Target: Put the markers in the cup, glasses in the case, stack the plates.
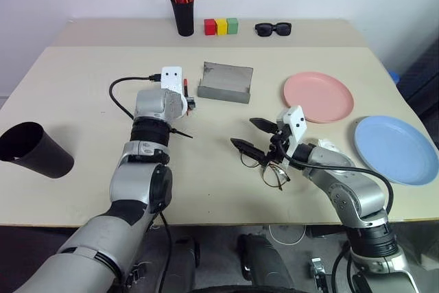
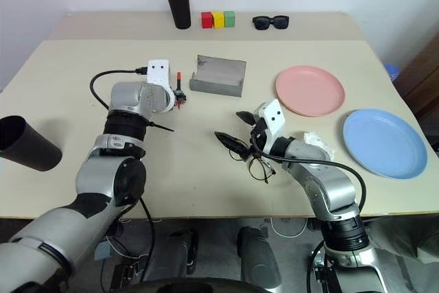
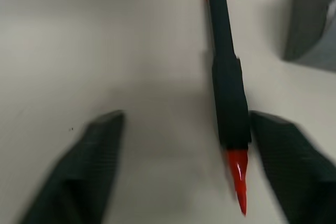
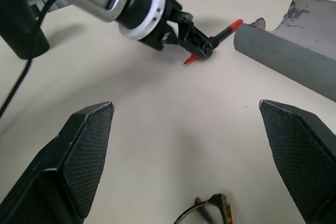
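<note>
Silver-grey jointed arms with black wrist bands, white camera blocks, black cables and black-fingered grippers.

Beige table carries all. Far edge: black pen holder with red-orange markers, three coloured blocks, black sunglasses. Middle: open grey case, red-orange marker just left of it. Right: pink plate, blue plate nearer. Near middle: glasses. Left edge: black cup standing upright
</note>
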{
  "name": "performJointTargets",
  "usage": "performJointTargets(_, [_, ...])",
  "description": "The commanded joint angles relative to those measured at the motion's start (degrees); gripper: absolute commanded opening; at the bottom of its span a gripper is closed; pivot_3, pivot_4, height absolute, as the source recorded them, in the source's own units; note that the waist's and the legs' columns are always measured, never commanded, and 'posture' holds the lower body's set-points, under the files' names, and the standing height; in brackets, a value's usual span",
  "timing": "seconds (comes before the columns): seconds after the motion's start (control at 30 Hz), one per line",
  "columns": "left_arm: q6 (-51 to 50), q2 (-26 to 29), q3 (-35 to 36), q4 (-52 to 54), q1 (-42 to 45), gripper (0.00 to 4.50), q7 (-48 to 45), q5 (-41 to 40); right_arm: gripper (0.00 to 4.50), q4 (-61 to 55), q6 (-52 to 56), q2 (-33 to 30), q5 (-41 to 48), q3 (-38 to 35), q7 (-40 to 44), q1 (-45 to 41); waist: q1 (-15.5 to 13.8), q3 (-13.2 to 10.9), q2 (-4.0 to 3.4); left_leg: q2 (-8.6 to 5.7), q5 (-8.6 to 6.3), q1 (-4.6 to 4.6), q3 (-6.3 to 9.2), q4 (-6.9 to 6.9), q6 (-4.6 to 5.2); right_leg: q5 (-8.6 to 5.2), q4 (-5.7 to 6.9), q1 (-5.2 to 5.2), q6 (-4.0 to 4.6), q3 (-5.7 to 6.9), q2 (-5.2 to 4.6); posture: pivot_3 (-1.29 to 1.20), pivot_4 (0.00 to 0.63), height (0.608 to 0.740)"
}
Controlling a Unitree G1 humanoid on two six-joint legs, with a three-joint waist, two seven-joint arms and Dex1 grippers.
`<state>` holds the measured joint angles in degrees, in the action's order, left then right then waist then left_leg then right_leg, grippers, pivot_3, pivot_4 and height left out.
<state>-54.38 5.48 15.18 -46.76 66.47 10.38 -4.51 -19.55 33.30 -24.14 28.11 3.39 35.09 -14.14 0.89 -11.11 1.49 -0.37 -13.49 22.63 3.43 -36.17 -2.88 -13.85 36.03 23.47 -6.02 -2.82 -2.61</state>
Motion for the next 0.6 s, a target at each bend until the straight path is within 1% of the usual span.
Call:
performJointTargets(0.03, [1.7,-0.2,0.3,-3.7,1.2,1.7,1.4,-0.4,4.5,-3.6,-0.8,-0.6,-0.5,0.0,0.0,0.9,-0.1,0.0,0.0,-0.02,0.0,0.0,0.0,-0.01,0.0,0.0,0.0,-0.01,-0.01,0.0,-0.02,0.0,0.15,0.74])
performJointTargets(0.13, [2.9,-0.1,0.5,-4.8,1.6,0.2,2.3,-0.5,4.5,-3.8,-0.7,-0.5,-0.7,0.2,0.2,1.2,-0.1,0.0,0.0,-0.04,0.0,-0.01,-0.01,-0.05,-0.01,0.0,-0.01,-0.04,-0.04,0.0,-0.04,0.0,0.15,0.74])
performJointTargets(0.17, [5.6,-0.1,0.9,-3.6,1.0,0.04,3.4,-0.5,4.5,-3.8,-0.7,-0.5,-0.8,0.5,0.3,1.1,-0.1,0.0,-0.01,-0.04,0.0,-0.02,-0.01,-0.05,-0.01,0.0,0.0,-0.04,-0.03,0.0,-0.04,0.0,0.15,0.74])
performJointTargets(0.23, [16.5,-0.6,2.1,2.7,-2.2,0.04,6.7,-0.3,4.5,-3.6,-0.6,-0.2,-0.9,1.1,0.7,0.4,0.0,0.0,0.0,-0.03,0.0,-0.04,0.0,-0.02,-0.01,0.01,-0.01,-0.04,-0.01,0.0,-0.04,0.0,0.15,0.74])
performJointTargets(0.27, [20.4,-1.0,3.2,5.7,-3.7,0.04,7.5,-1.0,4.5,-3.6,-0.6,0.0,-0.8,1.4,0.9,0.0,0.2,0.0,0.0,-0.02,0.0,-0.05,-0.01,0.01,-0.01,0.05,0.0,-0.03,0.06,-0.01,-0.05,0.0,0.15,0.74])
performJointTargets(0.33, [26.1,-1.7,6.4,11.8,-6.6,0.04,6.6,-4.4,4.5,-3.8,-0.6,0.4,-0.4,2.0,1.4,-0.8,0.2,0.0,0.0,0.02,0.0,0.02,-0.05,0.05,-0.03,0.1,0.01,0.1,0.13,-0.05,-0.05,0.0,0.15,0.74])
performJointTargets(0.43, [32.7,-2.3,7.9,22.2,-11.7,0.04,11.1,-3.8,4.5,-4.2,-0.1,1.2,0.9,2.7,2.3,-1.9,0.1,0.0,0.0,0.05,0.02,0.25,-0.04,0.06,-0.06,0.12,0.07,0.36,0.17,-0.05,-0.03,0.0,0.15,0.74])
performJointTargets(0.47, [36.2,-2.3,7.1,27.0,-14.5,0.04,12.2,-2.1,4.5,-4.4,0.0,1.5,1.4,2.9,2.7,-2.1,0.0,0.0,0.0,0.05,0.03,0.35,-0.03,0.04,-0.07,0.12,0.09,0.43,0.17,-0.05,-0.03,0.0,0.15,0.74])
performJointTargets(0.53, [42.2,-2.1,5.6,40.2,-21.8,0.04,14.8,2.4,4.5,-4.8,0.3,2.4,2.9,3.5,3.7,-2.9,0.2,0.0,-0.02,0.03,0.03,0.46,-0.04,0.01,-0.07,0.14,0.07,0.5,0.16,-0.05,-0.06,0.0,0.15,0.74])
performJointTargets(0.6, [45.8,-0.2,2.7,51.8,-29.5,0.04,17.1,10.2,4.5,-5.1,0.8,3.3,4.6,3.8,4.8,-3.6,0.1,0.0,-0.02,0.02,0.03,0.55,-0.09,0.01,-0.07,0.16,0.09,0.6,0.15,-0.12,-0.12,0.0,0.15,0.74])
